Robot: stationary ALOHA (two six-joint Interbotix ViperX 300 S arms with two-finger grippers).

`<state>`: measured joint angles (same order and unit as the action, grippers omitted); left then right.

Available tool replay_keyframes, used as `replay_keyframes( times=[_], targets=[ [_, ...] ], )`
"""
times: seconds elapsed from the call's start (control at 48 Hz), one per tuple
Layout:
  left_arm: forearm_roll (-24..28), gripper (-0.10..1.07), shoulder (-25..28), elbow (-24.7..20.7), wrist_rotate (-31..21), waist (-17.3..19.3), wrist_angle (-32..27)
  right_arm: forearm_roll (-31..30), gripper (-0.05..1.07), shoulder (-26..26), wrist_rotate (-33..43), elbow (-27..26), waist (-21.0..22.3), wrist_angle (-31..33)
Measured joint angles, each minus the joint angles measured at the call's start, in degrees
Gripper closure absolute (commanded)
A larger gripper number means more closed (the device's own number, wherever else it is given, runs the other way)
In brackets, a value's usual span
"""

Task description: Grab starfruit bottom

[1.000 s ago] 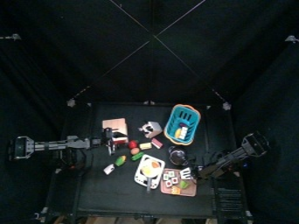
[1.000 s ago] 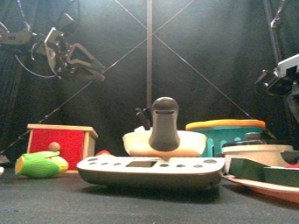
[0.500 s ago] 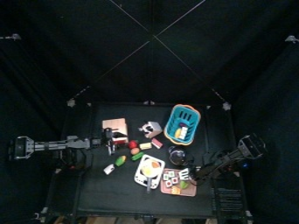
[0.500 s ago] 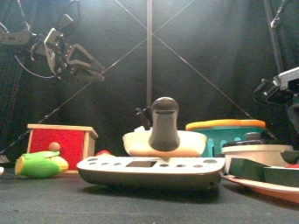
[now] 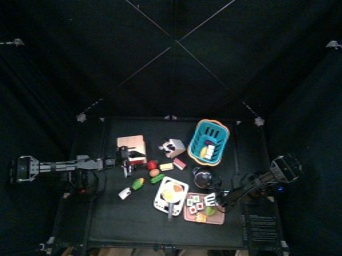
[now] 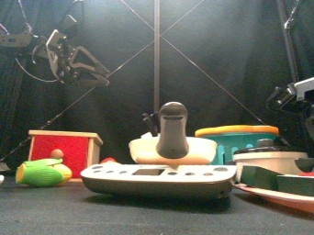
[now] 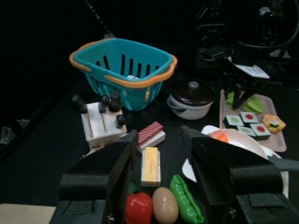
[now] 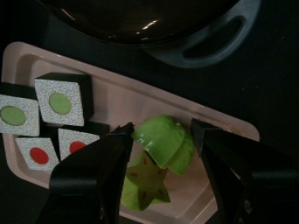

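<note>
The green starfruit (image 8: 160, 150) lies on a pink tray (image 8: 122, 77) next to several sushi pieces (image 8: 59, 103). It shows a rounded part and, beside it, a star-shaped cut face (image 8: 145, 181); I cannot tell which is the bottom. My right gripper (image 8: 163, 131) hangs just over it, open, one jaw on each side and not touching. In the top view the right gripper (image 5: 226, 198) is at the tray (image 5: 209, 214) at the table's front right. My left gripper (image 7: 163, 145) rests open at the left (image 5: 118, 160), holding nothing.
A white pot with a black lid (image 8: 140, 17) stands right beside the tray. A teal basket (image 5: 210, 140) is behind it, a red box (image 5: 131, 145) at the left, a white toy stove with a pan on it in front. Small toy foods (image 7: 153, 206) lie under the left gripper.
The right arm has sunk a little lower over the tray, its jaws staying open. The left arm has not moved.
</note>
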<state>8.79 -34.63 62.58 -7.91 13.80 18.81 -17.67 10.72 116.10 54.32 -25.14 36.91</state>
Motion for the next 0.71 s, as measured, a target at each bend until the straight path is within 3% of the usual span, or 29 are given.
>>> replay_keyframes(
  times=[0.708],
  targets=[
    [0.00,0.16,0.00,0.26,0.00,0.09,-0.18,-4.13,0.14,0.62,-4.83,1.05,-2.02,-1.14]
  ],
)
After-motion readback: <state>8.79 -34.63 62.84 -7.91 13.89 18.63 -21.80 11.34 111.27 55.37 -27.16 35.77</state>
